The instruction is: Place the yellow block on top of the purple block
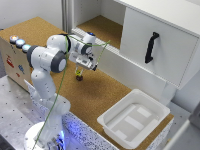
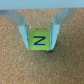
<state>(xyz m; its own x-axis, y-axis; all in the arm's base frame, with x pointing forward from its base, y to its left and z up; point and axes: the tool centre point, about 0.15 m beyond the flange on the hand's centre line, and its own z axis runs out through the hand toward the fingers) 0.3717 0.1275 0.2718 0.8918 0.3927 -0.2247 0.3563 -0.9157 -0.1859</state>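
Observation:
In the wrist view the yellow block (image 2: 39, 40), a small yellow-green cube marked with a dark "Z", sits between my gripper's (image 2: 40, 39) two pale fingers (image 2: 23, 31), which press against its sides. A dark sliver of the purple block (image 2: 48, 51) shows just under its lower edge. The exterior view shows the gripper (image 1: 79, 71) pointing down over the cork table, with the yellow block (image 1: 78, 74) at its tips and the dark purple block (image 1: 78, 78) right beneath it, resting on the cork.
A white plastic bin (image 1: 132, 120) stands at the exterior view's lower right. A white cabinet with a black handle (image 1: 151, 47) rises behind on the right, beside an open shelf (image 1: 102, 27). A green cable (image 1: 65, 80) hangs along the arm.

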